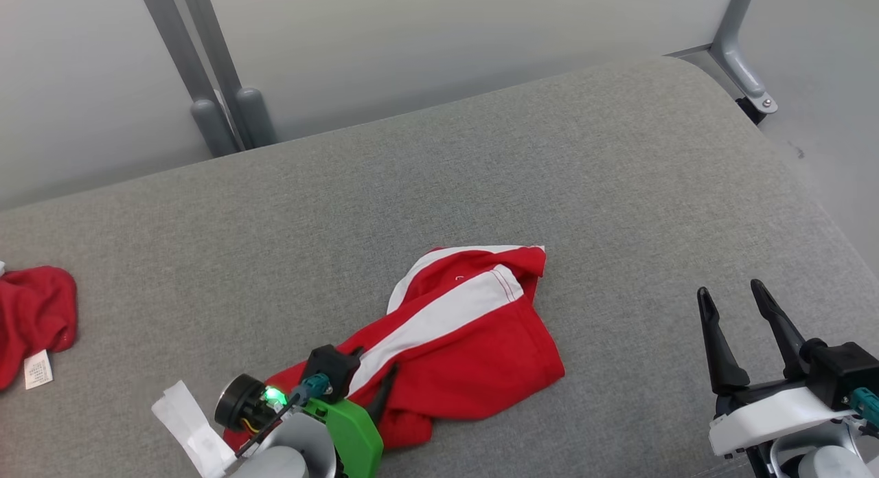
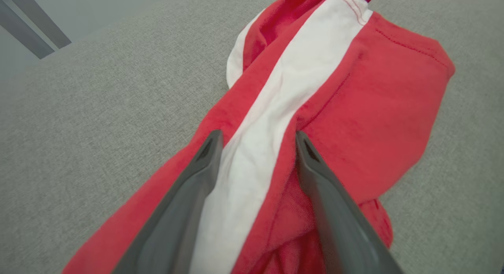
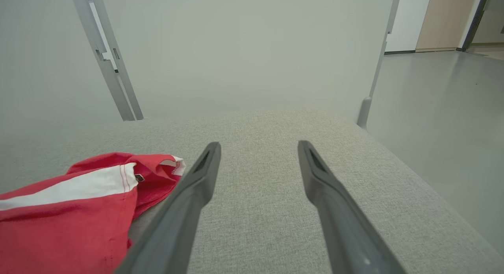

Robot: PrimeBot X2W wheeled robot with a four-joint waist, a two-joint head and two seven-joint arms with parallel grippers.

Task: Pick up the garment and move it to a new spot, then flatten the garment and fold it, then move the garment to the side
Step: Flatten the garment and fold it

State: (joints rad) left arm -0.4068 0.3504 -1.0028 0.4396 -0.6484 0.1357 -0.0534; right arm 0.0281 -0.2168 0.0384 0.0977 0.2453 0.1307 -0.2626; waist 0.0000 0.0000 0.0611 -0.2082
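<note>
Left gripper (image 2: 258,135): I see its two dark fingers spread apart over the garment (image 2: 374,108), with the white stripe (image 2: 275,108) running between them; nothing is pinched.
Left edge: a second red cloth (image 1: 31,313) with a white label (image 1: 38,369) lies crumpled at the left edge of the grey cushion (image 1: 618,176), apart from the garment.
Back edge: from my head view, grey metal posts (image 1: 213,86) stand just behind the cushion's back left.
Garment: red with that broad white stripe, bunched up near the front edge of the cushion, about midway along it; the stitched end of the stripe points toward the back edge.
Right gripper (image 1: 728,288): fingers spread wide and holding nothing, over bare cushion toward the front right corner, well apart from the garment.
</note>
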